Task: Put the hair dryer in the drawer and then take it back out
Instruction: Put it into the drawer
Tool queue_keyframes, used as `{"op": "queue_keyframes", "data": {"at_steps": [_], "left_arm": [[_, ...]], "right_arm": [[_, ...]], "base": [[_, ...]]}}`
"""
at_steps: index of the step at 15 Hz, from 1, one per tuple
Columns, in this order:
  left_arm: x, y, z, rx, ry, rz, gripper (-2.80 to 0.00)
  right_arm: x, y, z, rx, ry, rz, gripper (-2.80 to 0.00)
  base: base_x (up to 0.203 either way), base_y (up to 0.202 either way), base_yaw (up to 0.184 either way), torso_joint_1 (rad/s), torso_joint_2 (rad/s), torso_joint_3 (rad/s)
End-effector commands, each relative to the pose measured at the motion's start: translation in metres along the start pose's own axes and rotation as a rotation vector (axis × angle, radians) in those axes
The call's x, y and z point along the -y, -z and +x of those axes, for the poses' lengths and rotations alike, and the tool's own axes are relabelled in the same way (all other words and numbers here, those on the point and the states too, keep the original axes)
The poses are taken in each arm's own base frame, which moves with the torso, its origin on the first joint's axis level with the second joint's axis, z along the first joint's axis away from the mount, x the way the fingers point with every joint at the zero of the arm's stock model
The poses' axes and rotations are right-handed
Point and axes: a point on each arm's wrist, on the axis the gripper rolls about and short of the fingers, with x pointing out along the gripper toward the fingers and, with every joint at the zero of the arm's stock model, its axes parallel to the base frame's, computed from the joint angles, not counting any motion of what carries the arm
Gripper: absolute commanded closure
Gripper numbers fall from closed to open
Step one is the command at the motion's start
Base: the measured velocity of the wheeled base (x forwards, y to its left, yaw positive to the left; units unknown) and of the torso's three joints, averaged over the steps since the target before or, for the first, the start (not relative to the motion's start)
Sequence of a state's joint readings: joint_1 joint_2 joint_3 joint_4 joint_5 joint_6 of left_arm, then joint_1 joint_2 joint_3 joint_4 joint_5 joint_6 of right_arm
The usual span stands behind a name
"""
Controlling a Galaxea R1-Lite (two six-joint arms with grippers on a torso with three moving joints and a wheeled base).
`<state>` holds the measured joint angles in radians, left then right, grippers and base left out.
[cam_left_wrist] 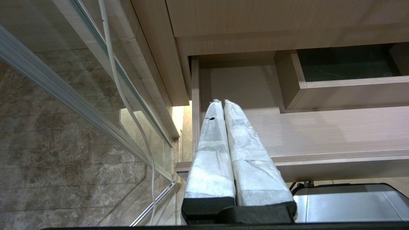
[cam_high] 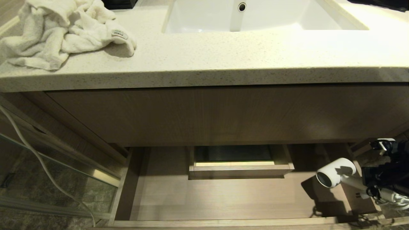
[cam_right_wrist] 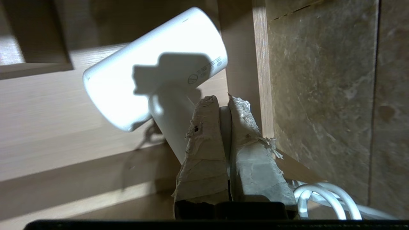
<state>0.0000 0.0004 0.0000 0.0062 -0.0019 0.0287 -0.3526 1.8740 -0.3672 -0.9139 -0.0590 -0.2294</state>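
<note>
Right now I have the right gripper (cam_right_wrist: 223, 108) pinching the slim handle of the hair dryer (cam_high: 335, 172), its wrapped fingers (cam_right_wrist: 204, 150) pressed against the handle from both sides. The dryer hangs over the right end of the open drawer (cam_high: 159, 195), just inside its right wall, with the barrel pointing toward the drawer's middle and the dark round end facing out toward me. I think it is clear of the drawer floor, since a shadow falls beneath it, though from the head view I cannot be sure. Its white cord (cam_right_wrist: 322, 198) loops behind the gripper, near the drawer's front right corner.

The boxed cutout (cam_high: 239, 166) sits at the back edge of the drawer, about midway along, well apart from the dryer.

My left gripper (cam_left_wrist: 222, 103) idles near the drawer's front left corner, its two padded fingers (cam_left_wrist: 211, 150) pressed together on nothing.

Up on the countertop (cam_high: 223, 64), a crumpled white towel (cam_high: 60, 32) lies at the left end, beside the sink (cam_high: 249, 19).
</note>
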Motion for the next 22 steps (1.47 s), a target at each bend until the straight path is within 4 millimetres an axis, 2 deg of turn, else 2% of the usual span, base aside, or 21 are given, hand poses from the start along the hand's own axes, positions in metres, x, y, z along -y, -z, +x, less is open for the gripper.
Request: {"op": "queue_keyframes", "data": {"at_steps": [1,4,7,8,10,16,22], "left_arm": [[0.0,0.0,0.0,-0.003,0.0,0.0,0.0],[0.0,0.0,0.0,-0.003,0.0,0.0,0.0],[0.0,0.0,0.0,-0.003,0.0,0.0,0.0],[0.0,0.0,0.0,-0.003,0.0,0.0,0.0],[0.0,0.0,0.0,-0.003,0.0,0.0,0.0],[0.0,0.0,0.0,-0.003,0.0,0.0,0.0],[0.0,0.0,0.0,-0.003,0.0,0.0,0.0]], "right_arm": [[-0.008,0.027,0.02,-0.016,0.003,-0.005,0.0],[-0.012,0.043,0.034,0.055,0.021,-0.025,0.0],[-0.021,0.074,0.056,-0.033,-0.011,-0.052,0.0],[-0.023,0.077,0.065,-0.033,-0.018,-0.056,0.0],[-0.026,0.07,0.081,0.024,-0.033,-0.075,0.0],[-0.056,0.054,0.09,0.129,-0.175,-0.183,0.0],[-0.064,0.077,0.124,0.084,-0.183,-0.199,0.0]], "base": [[0.0,0.0,0.0,0.0,0.0,0.0],[0.0,0.0,0.0,0.0,0.0,0.0],[0.0,0.0,0.0,0.0,0.0,0.0],[0.0,0.0,0.0,0.0,0.0,0.0],[0.0,0.0,0.0,0.0,0.0,0.0],[0.0,0.0,0.0,0.0,0.0,0.0],[0.0,0.0,0.0,0.0,0.0,0.0]]}}
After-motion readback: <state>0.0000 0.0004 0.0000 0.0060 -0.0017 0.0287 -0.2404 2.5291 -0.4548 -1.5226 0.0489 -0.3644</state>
